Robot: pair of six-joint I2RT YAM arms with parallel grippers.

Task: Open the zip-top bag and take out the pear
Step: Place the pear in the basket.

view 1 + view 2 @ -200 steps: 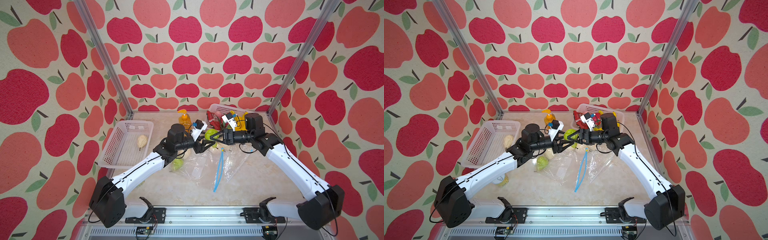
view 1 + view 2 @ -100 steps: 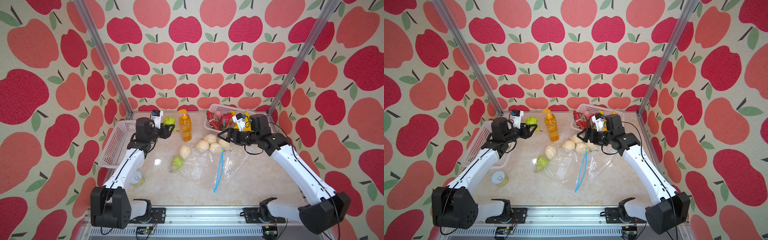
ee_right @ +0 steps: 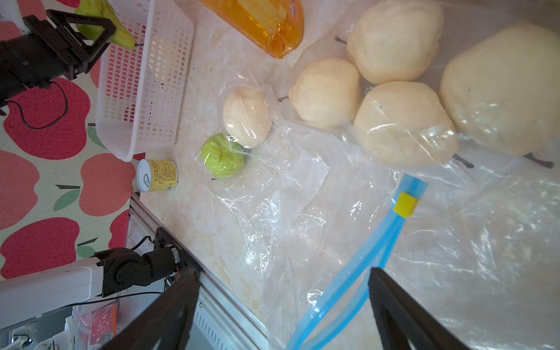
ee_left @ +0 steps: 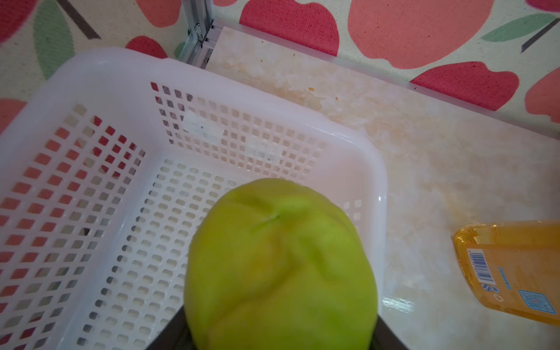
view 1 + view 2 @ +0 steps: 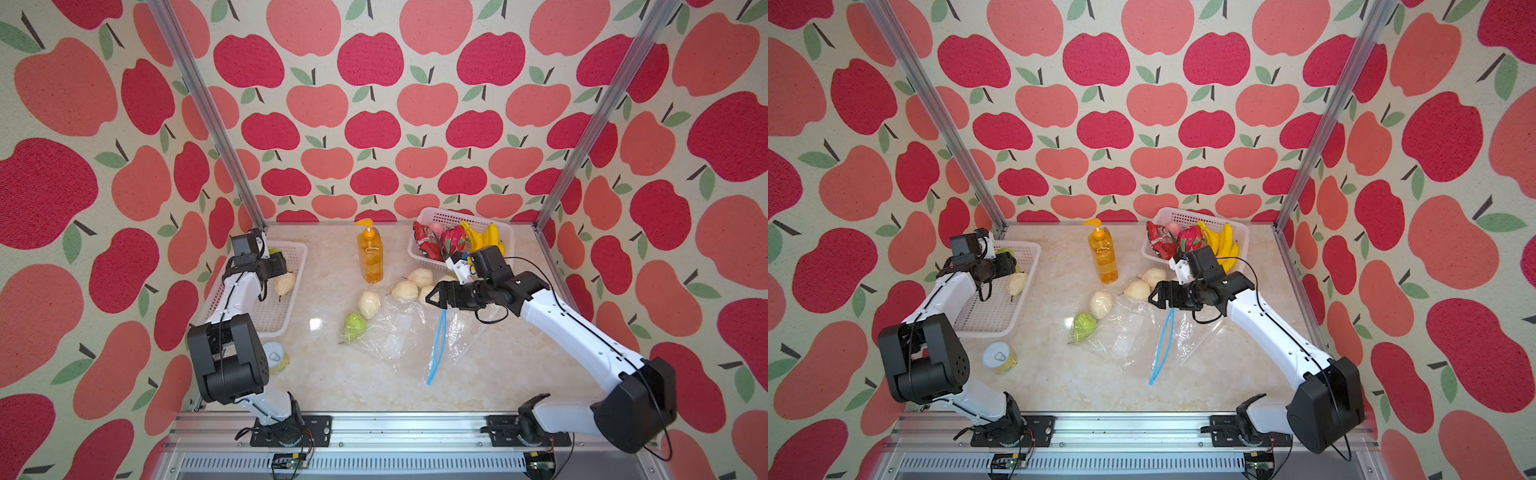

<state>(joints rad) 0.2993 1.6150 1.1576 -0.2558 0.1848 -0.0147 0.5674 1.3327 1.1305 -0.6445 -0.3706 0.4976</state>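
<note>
My left gripper point(image 4: 280, 333) is shut on a green pear point(image 4: 280, 266) and holds it above the white basket point(image 4: 100, 69) at the left; in a top view the pear point(image 5: 273, 251) peeks out beside the wrist. A pale pear point(image 5: 285, 283) lies in that basket. The clear zip-top bag point(image 5: 390, 332) lies flat mid-table, its blue zip strip point(image 5: 436, 349) parted. My right gripper point(image 3: 281, 278) hangs open just above the zip strip point(image 3: 363, 263), holding nothing. Several pale pears point(image 5: 405, 289) lie at the bag's far end and another green pear at its left side, under its plastic film.
An orange soap bottle point(image 5: 370, 257) stands behind the bag. A second white basket point(image 5: 457, 217) with bananas and red packets sits at the back right, close behind my right wrist. A small tin can point(image 5: 274, 357) stands by the left basket's front corner.
The left arm has swung from the table's middle to the left basket with the green pear in its grip. The right gripper sank and stays open over the bag.
</note>
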